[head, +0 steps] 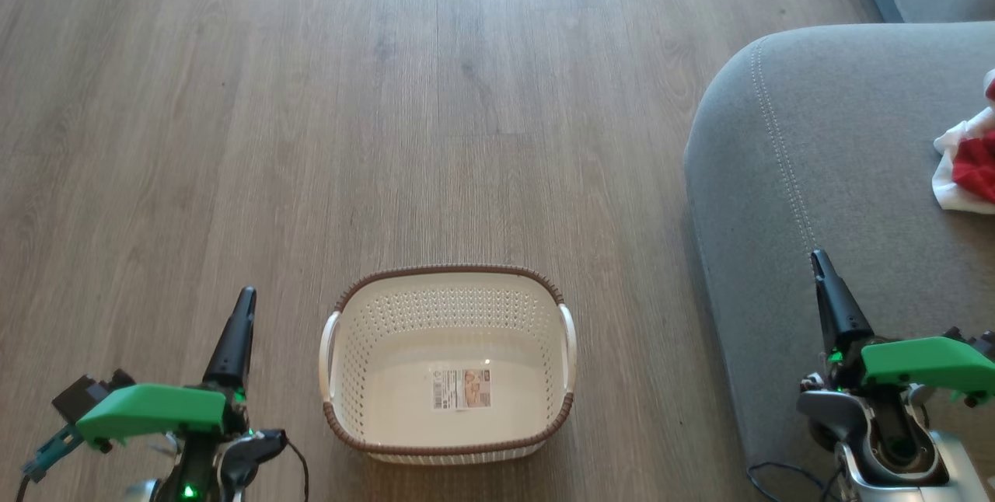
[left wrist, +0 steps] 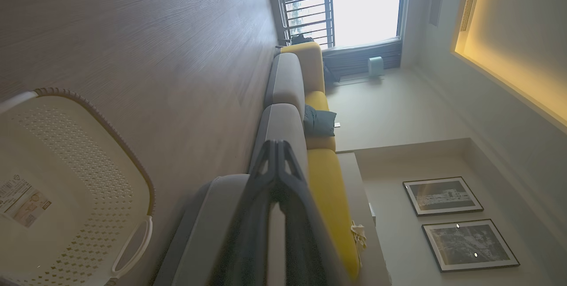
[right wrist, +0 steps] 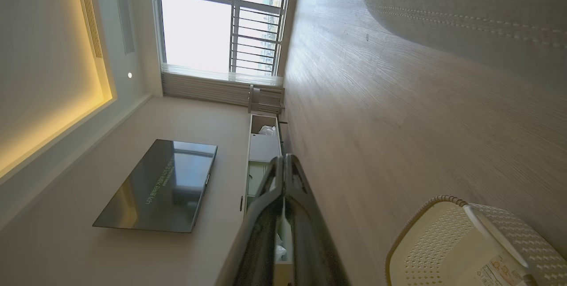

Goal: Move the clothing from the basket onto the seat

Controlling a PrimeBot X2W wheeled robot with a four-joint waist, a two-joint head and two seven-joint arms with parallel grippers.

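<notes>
Green housings (head: 151, 409), dark left claw (head: 246, 301), right claw (head: 817, 259)

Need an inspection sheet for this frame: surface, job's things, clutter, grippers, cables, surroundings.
Surface: wood-look floor.
Job's things: basket upright on the floor, holding just its label; red-and-white clothing lies on the seat, cut off by the frame edge.
Clutter: nothing seen.
Grippers: left gripper shut, holding nothing, over the floor; right gripper shut, holding nothing, over the seat.
Cables: dark cable looping by the left arm; another beside the right arm.
Surroundings: window, TV, two framed pictures.
</notes>
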